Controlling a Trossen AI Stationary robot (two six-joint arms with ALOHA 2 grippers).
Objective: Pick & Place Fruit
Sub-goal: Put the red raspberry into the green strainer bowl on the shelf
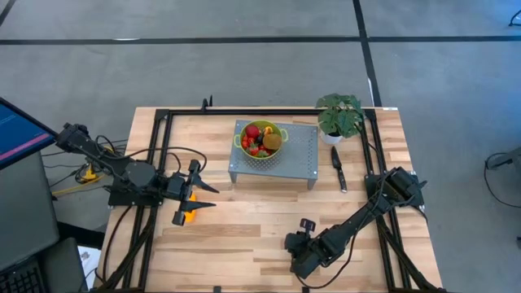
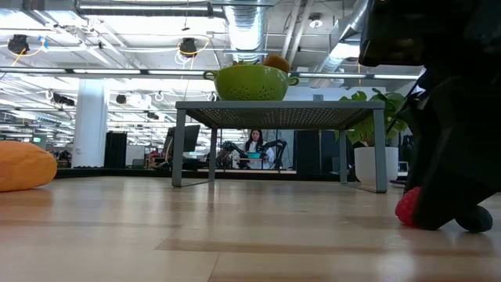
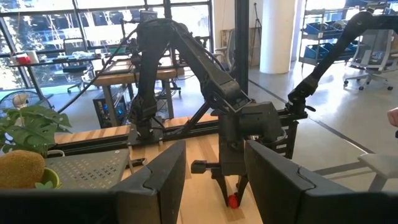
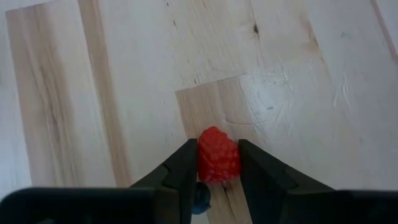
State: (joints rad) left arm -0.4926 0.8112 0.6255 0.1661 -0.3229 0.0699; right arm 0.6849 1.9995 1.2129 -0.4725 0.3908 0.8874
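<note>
A red raspberry [image 4: 217,155] lies on the wood table near its front edge, and my right gripper [image 1: 297,248] is shut on it, slanting down. A small dark blue berry [image 4: 200,198] lies close by one finger. A green colander [image 1: 260,140] with a red round fruit, a kiwi [image 1: 272,141] and small berries stands on a grey perforated stand [image 1: 301,155]. A long orange fruit [image 2: 23,166] lies on the table at the left, partly under my left gripper [image 3: 211,186], which hangs open, level and high above the table. My right gripper pinches the raspberry's two sides [image 4: 233,158] between its two fingers, which slant down from above. The berry's underside [image 2: 407,213] rests on the table.
A potted plant [image 1: 340,114] stands at the far right beside the stand. A black-handled knife [image 1: 338,169] lies in front of it. A black frame [image 1: 163,122] runs along the table's edges. Bare wood lies between the stand and the front edge.
</note>
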